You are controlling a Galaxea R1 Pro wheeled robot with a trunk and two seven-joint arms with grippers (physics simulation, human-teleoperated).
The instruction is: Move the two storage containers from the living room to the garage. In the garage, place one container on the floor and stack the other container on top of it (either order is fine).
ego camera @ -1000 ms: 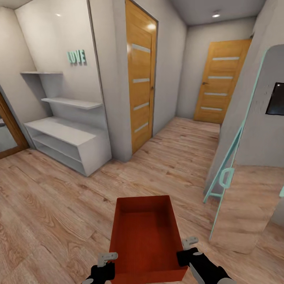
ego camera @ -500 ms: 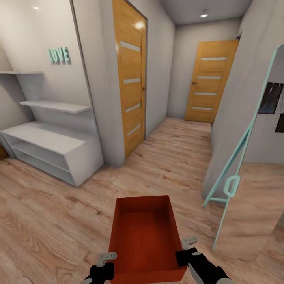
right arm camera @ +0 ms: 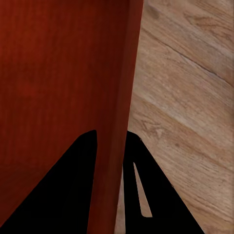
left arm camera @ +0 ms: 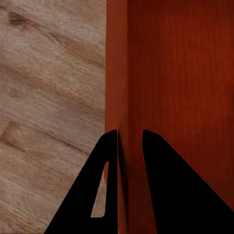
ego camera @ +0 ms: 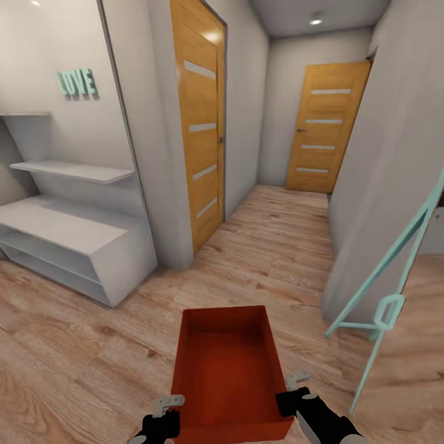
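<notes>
An orange-red storage container (ego camera: pixel 229 370) hangs low in front of the robot, above the light wood plank floor (ego camera: pixel 74 345), carried between both arms. The left hand (left arm camera: pixel 129 146) pinches the container's left wall, one finger inside and one outside; the right hand (right arm camera: pixel 111 144) grips the right wall the same way. Ahead a hallway runs to a wooden door (ego camera: pixel 325 126); white shelves (ego camera: pixel 68 228) stand to the left.

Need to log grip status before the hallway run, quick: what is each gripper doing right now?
Left gripper: shut on the left wall of the storage container.
Right gripper: shut on the same container's right wall.
</notes>
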